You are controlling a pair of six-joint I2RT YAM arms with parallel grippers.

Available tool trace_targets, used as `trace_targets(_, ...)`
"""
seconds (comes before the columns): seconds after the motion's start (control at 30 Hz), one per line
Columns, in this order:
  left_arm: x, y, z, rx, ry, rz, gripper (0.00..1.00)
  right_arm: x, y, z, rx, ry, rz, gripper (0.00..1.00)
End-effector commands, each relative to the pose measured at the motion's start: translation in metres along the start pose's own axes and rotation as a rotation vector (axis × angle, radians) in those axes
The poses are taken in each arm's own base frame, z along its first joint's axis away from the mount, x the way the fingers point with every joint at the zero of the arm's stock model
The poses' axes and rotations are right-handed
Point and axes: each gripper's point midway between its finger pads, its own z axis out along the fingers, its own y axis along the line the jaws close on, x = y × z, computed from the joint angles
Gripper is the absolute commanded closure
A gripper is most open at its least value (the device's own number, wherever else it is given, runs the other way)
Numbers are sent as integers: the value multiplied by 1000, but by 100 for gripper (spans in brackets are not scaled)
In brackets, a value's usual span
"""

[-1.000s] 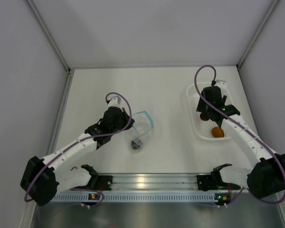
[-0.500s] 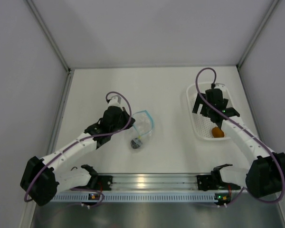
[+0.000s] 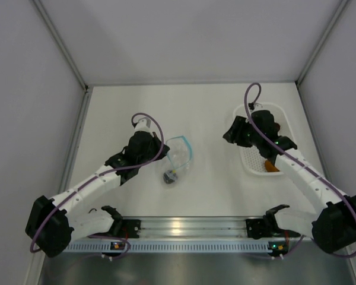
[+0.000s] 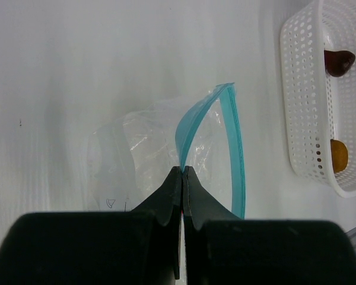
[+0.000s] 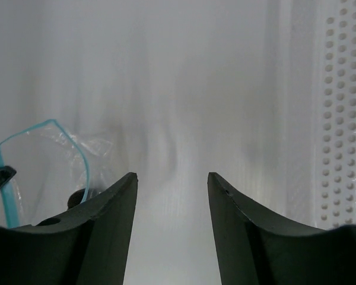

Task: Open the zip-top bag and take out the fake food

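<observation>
Top, left-wrist and right-wrist views of a two-arm rig at a white worktop (image 3: 213, 113).

The zip-top bag (image 3: 179, 153) lies on the worktop left of centre, just right of the left arm's wrist. Its mouth gapes, and the light blue zip strip (image 4: 236, 154) is parted into two arcs.

The left pincer (image 4: 182, 172) has its fingers pressed together, with one arc of the zip strip nipped between the tips.

The right pincer (image 5: 172, 175) has its fingers spread wide with nothing between them. It hangs over bare worktop at the left edge of the white perforated basket (image 3: 247, 163) and points toward the bag.

The fake food is in three pieces:
- A dark piece (image 3: 169, 177) sits inside the bag at its near end.
- An orange piece (image 4: 339, 155) lies in the basket.
- A maroon-brown piece (image 4: 339, 62) lies in the basket, apart from the orange one.

In the top view the right arm partly hides the maroon-brown piece. The orange piece shows at the basket's near end.

The basket stands at the right side of the worktop, well apart from the bag.
</observation>
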Motion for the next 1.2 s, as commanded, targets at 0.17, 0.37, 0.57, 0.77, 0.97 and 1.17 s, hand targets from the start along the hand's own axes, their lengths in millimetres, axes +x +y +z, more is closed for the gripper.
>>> trace_targets(0.17, -27, -34, -9, 107, -53, -35, 100, 3, 110, -10, -206, -4, -93, 50)
trace_targets(0.37, -31, -49, -14, 163, -54, -61, 100, 21, 157, -10, -250, 26, -128, 53)
trace_targets(0.57, -34, -60, -18, 211, -57, -89, 100, 48, 192, -1, -285, 58, -140, 59)
trace_targets(0.77, -30, -68, -23, 250, -47, -107, 100, 81, 216, 17, -282, 109, -180, 60)
trace_targets(0.97, -31, -69, -31, 265, -60, -116, 100, 115, 220, 34, -240, 148, -220, 62)
trace_targets(1.17, -32, -64, -34, 256, -81, -126, 100, 135, 216, 42, -197, 151, -246, 63)
